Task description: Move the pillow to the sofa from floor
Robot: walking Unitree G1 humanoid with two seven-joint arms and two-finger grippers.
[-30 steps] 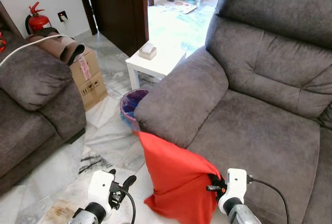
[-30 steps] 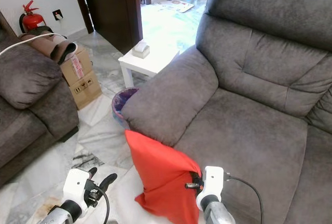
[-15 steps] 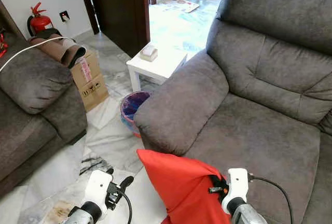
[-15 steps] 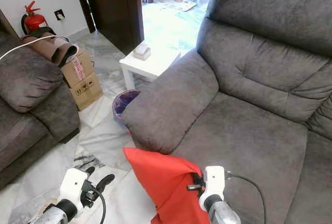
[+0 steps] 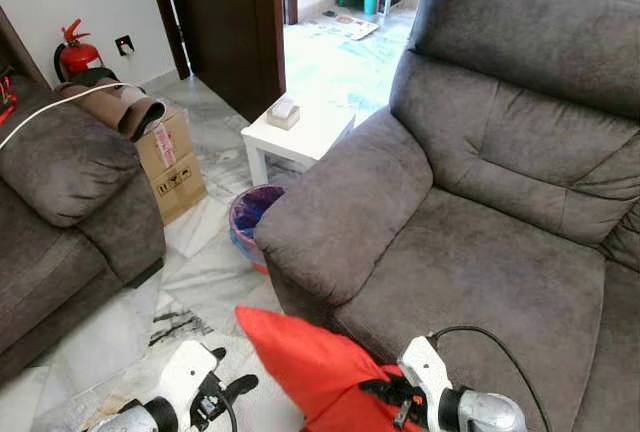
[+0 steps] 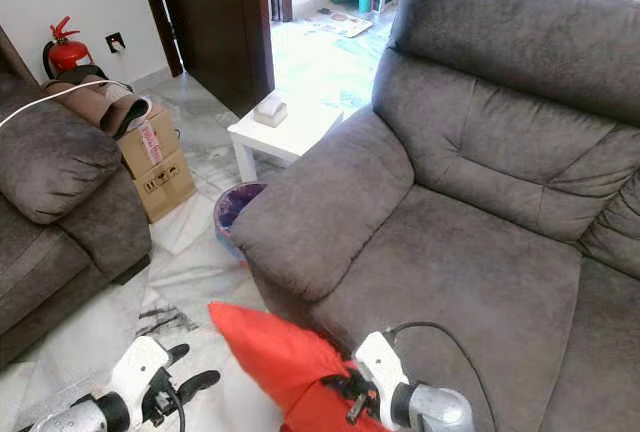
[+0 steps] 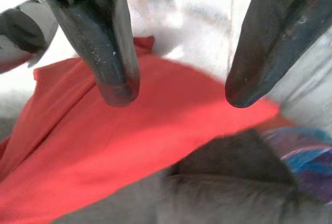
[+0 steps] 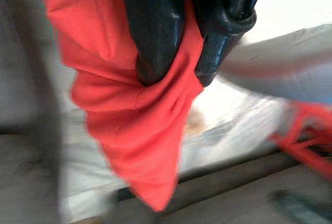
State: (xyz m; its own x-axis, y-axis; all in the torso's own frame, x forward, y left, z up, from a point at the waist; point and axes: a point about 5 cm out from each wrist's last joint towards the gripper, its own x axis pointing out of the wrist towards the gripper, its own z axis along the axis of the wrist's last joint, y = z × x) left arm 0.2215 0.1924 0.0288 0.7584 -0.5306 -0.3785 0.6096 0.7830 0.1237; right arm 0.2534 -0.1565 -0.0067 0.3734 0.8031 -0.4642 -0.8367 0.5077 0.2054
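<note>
Right end effector point(image 8: 174, 79) pinches red pillow point(image 5: 310, 367) at a bunched edge below sofa point(image 5: 470, 252); soft, light, floppy. Left end effector point(image 7: 176, 92) open, empty.

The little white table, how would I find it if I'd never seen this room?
Start at the big grey sofa and go to its padded armrest. Just beyond that armrest, toward the open doorway, stands the little white table on the marble floor, with a small tissue box on top. It is the only white furniture there; the bin beside it is purple and round.
</note>
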